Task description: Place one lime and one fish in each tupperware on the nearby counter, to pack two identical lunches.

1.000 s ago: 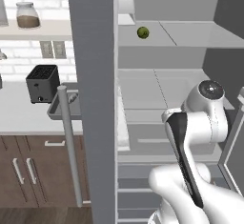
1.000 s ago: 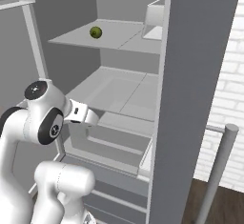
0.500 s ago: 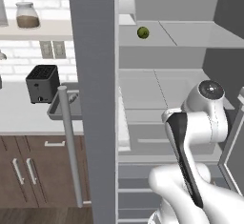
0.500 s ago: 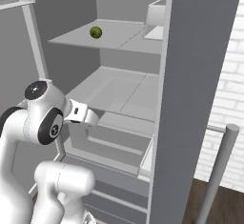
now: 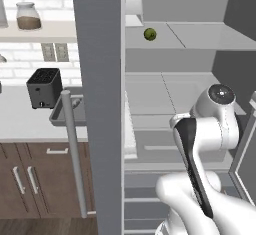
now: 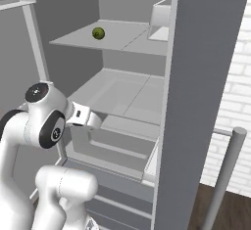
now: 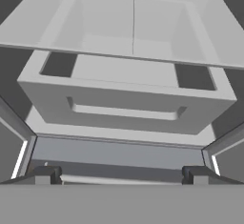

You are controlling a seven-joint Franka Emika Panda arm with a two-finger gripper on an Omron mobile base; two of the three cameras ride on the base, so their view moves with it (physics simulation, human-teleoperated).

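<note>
**Arm poised at the open fridge**

The white arm [image 5: 200,144] stands folded upright before the open fridge [image 6: 122,97], its hand [image 7: 121,174] facing the drawer [image 7: 126,101], empty, fingers spread wide. One lime [image 5: 149,34] sits on the upper shelf [image 6: 83,40]. Nothing has moved since a second ago.
</note>
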